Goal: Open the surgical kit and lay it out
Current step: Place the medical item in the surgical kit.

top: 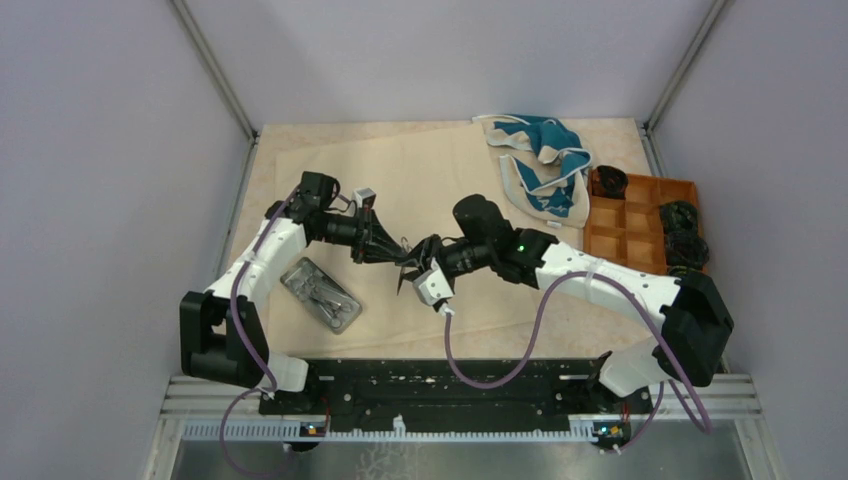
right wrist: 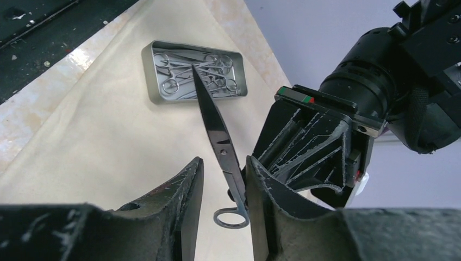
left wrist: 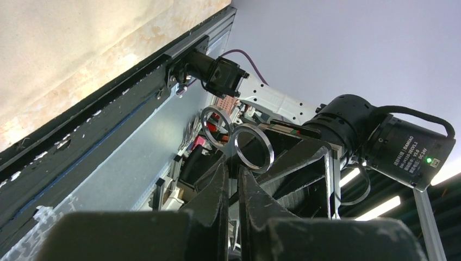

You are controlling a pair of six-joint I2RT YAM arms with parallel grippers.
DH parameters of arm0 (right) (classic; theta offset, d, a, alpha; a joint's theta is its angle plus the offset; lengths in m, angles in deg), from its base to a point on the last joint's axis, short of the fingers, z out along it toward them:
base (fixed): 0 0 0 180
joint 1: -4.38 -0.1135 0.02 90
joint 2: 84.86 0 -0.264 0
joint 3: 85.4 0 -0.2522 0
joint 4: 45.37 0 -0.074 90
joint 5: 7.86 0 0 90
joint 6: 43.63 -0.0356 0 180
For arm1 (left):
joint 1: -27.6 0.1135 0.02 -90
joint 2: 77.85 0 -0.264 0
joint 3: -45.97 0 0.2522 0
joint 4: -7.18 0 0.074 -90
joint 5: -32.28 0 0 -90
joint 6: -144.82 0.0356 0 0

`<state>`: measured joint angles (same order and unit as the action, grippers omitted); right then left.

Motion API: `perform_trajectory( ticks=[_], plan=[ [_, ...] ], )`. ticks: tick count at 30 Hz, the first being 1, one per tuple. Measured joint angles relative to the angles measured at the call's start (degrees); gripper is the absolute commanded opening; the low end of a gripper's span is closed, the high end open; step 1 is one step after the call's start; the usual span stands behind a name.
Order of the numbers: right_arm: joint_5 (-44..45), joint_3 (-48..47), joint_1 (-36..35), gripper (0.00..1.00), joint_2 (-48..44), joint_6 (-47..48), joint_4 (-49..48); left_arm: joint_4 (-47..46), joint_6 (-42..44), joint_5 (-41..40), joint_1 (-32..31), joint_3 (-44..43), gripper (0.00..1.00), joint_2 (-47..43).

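The beige cloth wrap (top: 420, 180) lies spread flat on the table. The small steel tray (top: 320, 295) sits on its left part with several ring-handled instruments inside; it also shows in the right wrist view (right wrist: 193, 70). My left gripper (left wrist: 232, 166) is shut on a pair of silver scissors (right wrist: 217, 130), held above the cloth, with the rings (left wrist: 253, 148) sticking out past the fingertips. My right gripper (right wrist: 224, 160) is open, its jaws on either side of the scissors' handle, which rests against one finger (right wrist: 261, 179). The two grippers meet mid-table (top: 405, 252).
A teal-and-white fabric (top: 540, 165) lies at the back right. An orange-brown compartment tray (top: 635, 225) with black items stands at the right edge. The black base rail (top: 450, 390) runs along the near edge.
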<state>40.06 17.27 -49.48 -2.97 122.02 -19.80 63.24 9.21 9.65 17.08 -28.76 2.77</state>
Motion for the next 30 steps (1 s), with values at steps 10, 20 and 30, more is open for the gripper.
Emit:
perform_trajectory(
  ticks=[10, 20, 30],
  plan=[
    [1.25, -0.35, -0.17, 0.00, 0.50, 0.20, -2.62, 1.68, 1.05, -0.31, -0.42, -0.52, 0.28, 0.81],
    [4.70, 3.69, 6.43, 0.00, 1.31, -20.31, -17.99, 10.12, 8.09, -17.40, 5.22, -10.99, 0.80, 1.70],
    [29.94, -18.64, 16.90, 0.00, 24.02, -40.44, -17.16, 15.67, 16.35, -30.23, 12.22, -15.19, 0.87, -4.17]
  ],
)
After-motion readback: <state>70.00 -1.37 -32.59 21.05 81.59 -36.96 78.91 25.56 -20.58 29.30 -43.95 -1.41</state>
